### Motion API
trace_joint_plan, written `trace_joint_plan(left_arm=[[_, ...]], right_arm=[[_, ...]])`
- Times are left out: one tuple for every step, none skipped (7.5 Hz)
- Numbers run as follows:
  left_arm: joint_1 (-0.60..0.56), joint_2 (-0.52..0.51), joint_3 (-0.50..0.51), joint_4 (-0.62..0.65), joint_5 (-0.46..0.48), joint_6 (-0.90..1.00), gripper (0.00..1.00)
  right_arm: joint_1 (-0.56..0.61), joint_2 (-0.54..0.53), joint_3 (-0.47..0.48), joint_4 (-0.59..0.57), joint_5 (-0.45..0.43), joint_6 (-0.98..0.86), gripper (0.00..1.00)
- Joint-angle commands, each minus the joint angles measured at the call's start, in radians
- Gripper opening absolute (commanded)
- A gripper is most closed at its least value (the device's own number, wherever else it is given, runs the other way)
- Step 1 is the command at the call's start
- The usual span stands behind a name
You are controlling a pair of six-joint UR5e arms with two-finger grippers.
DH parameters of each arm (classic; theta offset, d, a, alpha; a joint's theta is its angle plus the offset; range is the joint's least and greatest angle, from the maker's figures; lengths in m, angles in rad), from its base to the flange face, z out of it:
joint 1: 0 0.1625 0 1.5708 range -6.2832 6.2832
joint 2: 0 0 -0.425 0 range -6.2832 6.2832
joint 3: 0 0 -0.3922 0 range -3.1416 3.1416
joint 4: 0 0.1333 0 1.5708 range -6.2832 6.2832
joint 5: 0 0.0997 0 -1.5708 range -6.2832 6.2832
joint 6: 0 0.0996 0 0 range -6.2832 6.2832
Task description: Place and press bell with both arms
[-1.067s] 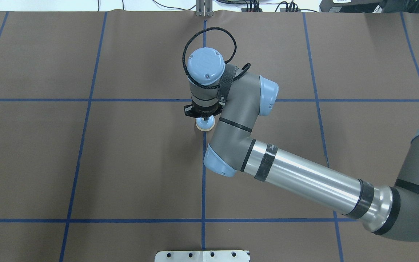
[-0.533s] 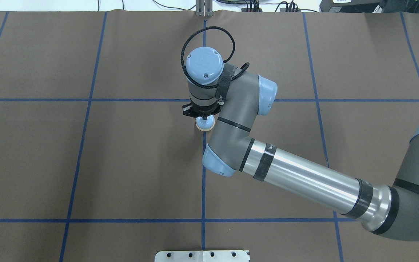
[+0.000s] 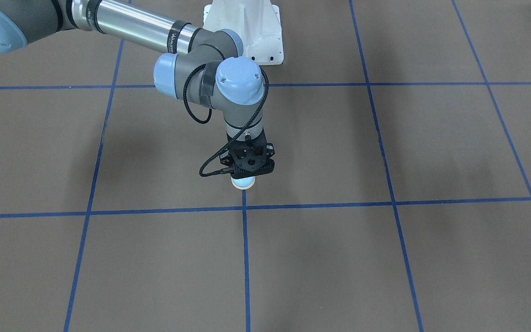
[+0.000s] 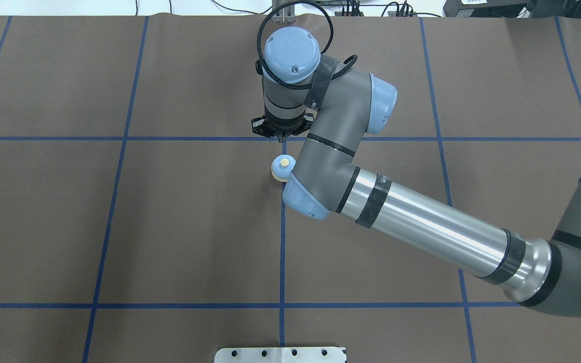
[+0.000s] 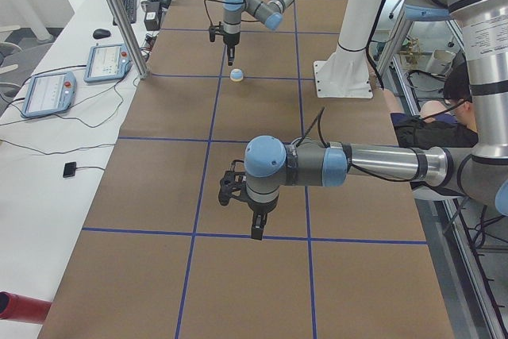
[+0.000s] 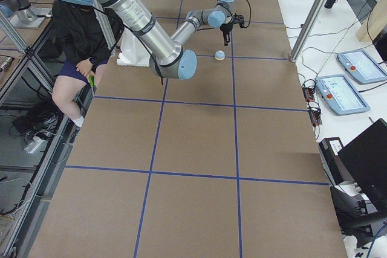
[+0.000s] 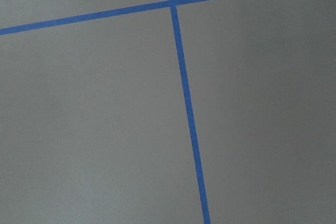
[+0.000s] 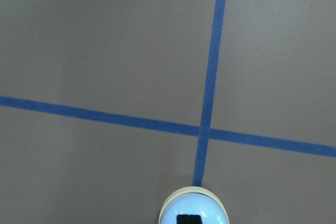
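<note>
Bell (image 4: pixel 279 169) upright on tabletop (image 4: pixel 169 227). Right gripper (image 4: pixel 281 136) above bell, not touching; fingers (image 8: pixel 189 219) clenched, empty. Left gripper (image 5: pixel 255 231): finger state cannot be told.

Counter (image 4: pixel 169 227): covered with a matt brown, paper-like sheet, smooth and without sheen. Grid lines (image 4: pixel 282 252): blue tape, flat and smooth. Right arm (image 4: pixel 431 229): forearm tube of bright metal with a satin sheen; joint housings matt grey. Caps (image 4: pixel 291 48): smooth light-blue plastic. Right end effector (image 4: pixel 281 136): matt black, plastic in look. Bell (image 4: pixel 280 167): glossy light-blue dome, duller cream button. Pedestal (image 3: pixel 247 32): smooth white painted finish.
</note>
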Motion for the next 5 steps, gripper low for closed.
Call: trace_joint_plan(left_arm=[[0.002, -0.003, -0.001, 0.000, -0.021, -0.023, 1.00], [0.002, -0.003, -0.003, 0.000, -0.020, -0.029, 1.00], [0.002, -0.006, -0.005, -0.002, -0.019, -0.032, 1.00], [0.002, -0.009, -0.017, -0.002, -0.015, -0.031, 1.00], [0.002, -0.001, -0.018, -0.033, -0.009, -0.028, 1.00]], right_arm=[[0.088, -0.047, 0.023, -0.001, 0.049, -0.065, 0.61], [0.130, -0.118, 0.073, 0.001, 0.050, -0.131, 0.90], [0.187, -0.210, 0.139, -0.001, 0.071, -0.198, 0.99], [0.271, -0.278, 0.175, -0.002, 0.151, -0.310, 0.99], [0.351, -0.356, 0.211, -0.002, 0.224, -0.428, 0.99]])
